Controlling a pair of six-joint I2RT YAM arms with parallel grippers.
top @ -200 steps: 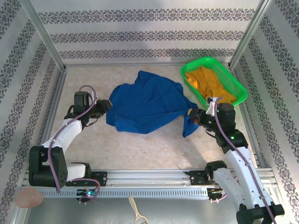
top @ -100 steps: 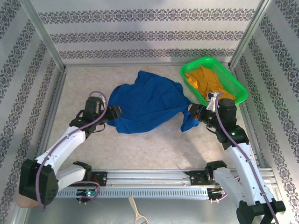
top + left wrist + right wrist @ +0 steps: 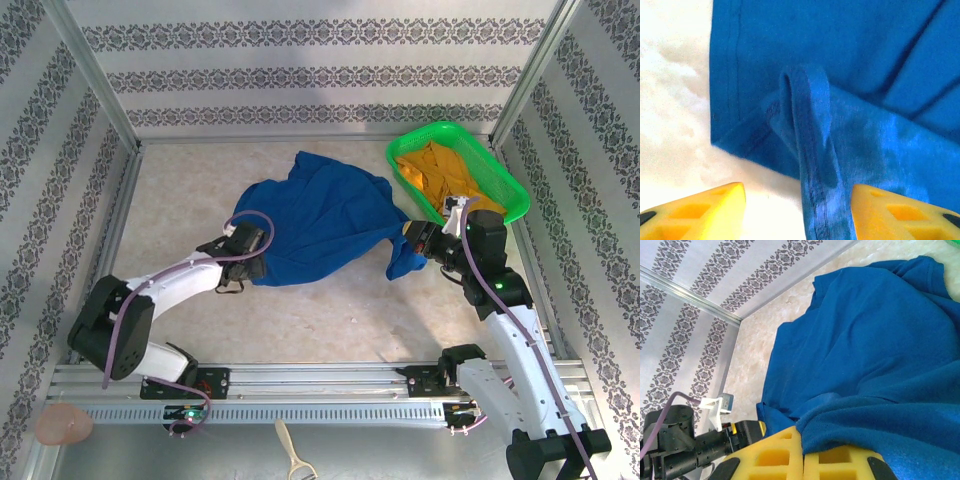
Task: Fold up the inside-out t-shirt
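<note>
Looked like flattening, no fold yet. Had right gripper (image 3: 410,245) clamped on shirt (image 3: 315,220) toward table's (image 3: 330,312) right edge, left gripper (image 3: 260,243) gaping around hem (image 3: 810,150). Needed closing there next.

Left tool (image 3: 799,192) jaws apart, arm stretched low; right tool (image 3: 802,437) clamped.

one blue t-shirt (image 3: 315,225), one green basket (image 3: 437,129), one orange-yellow garment (image 3: 445,175), and two pincers: left pincer (image 3: 799,200), right pincer (image 3: 802,450).

arms (image 3: 170,285): white links, black joints | cables (image 3: 256,213): purple | gripper fingers (image 3: 700,207): yellow, hollowed
</note>
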